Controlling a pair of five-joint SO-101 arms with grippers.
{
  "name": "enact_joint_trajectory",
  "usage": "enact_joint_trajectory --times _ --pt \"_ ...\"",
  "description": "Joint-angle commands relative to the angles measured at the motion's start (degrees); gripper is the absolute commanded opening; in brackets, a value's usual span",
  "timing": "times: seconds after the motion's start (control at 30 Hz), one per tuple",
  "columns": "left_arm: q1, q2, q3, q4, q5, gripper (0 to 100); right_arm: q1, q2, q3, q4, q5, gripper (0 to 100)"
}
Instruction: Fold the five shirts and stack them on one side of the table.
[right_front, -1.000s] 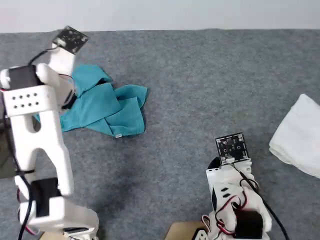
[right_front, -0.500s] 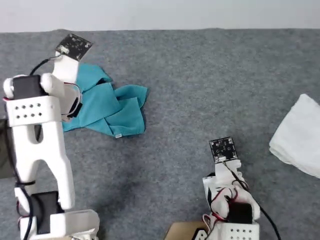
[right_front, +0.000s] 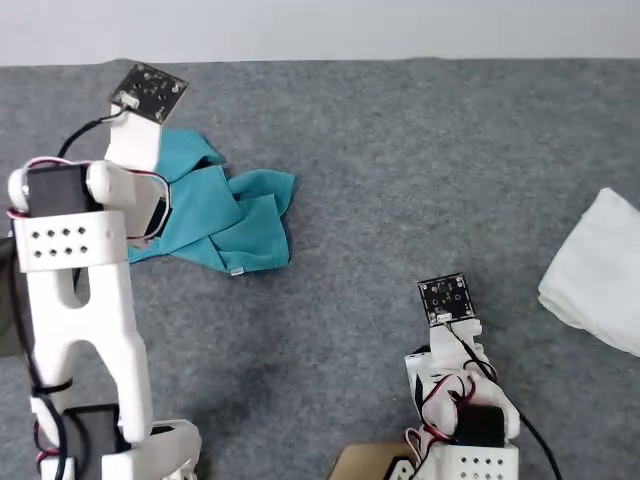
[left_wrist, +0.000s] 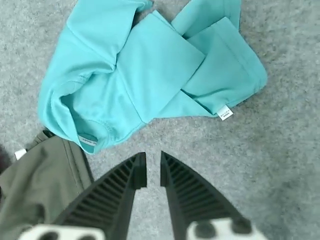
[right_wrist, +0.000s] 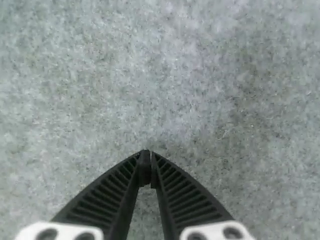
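A crumpled teal shirt (right_front: 215, 215) lies on the grey carpet at the back left; in the left wrist view the teal shirt (left_wrist: 145, 75) spreads just beyond my fingertips. My left gripper (left_wrist: 152, 170) hangs above bare carpet near its collar, open by a narrow gap and holding nothing. An olive-green shirt (left_wrist: 35, 185) lies bunched beside the teal one. A folded white shirt (right_front: 600, 270) rests at the table's right edge. My right gripper (right_wrist: 146, 172) is shut on nothing over bare carpet at the front centre, far from every shirt.
The left arm (right_front: 75, 250) stands tall over the teal shirt's left part. The right arm (right_front: 455, 380) is tucked near its base. A tan board (right_front: 370, 462) pokes in at the front edge. Bare grey carpet (right_front: 420, 170) runs across the middle.
The right arm has drawn back a little toward its base. The left arm's wrist has shifted slightly right and toward the front over the teal shirt. The shirts have not moved.
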Motion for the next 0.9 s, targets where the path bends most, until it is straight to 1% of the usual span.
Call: enact_joint_trajectory --times 0.0,0.13,0.43,0.53,0.6,0.67,0.87 --pt "0.7 -2.5 0.8 0.6 2.1 5 0.7 -0.6 0.9 -0.6 0.4 0.9" --pt "2.4 -2.7 3.2 0.7 4.4 5 0.7 -0.6 0.9 -0.6 0.4 0.9" --pt "11.3 -2.5 5.8 0.2 11.9 5 0.7 -0.6 0.9 -0.6 0.4 0.9" --pt "11.7 -2.3 7.3 -4.2 13.6 5 0.7 -0.6 0.9 -0.6 0.4 0.9" --pt "11.7 -2.2 9.7 -8.1 13.3 6 0.7 -0.6 0.9 -0.6 0.4 0.9" --pt "11.9 -2.2 12.7 -12.3 11.7 6 0.7 -0.6 0.9 -0.6 0.4 0.9" --pt "11.6 -2.2 21.2 -24.5 6.8 13 0.7 -0.6 0.9 -0.6 0.4 0.9"
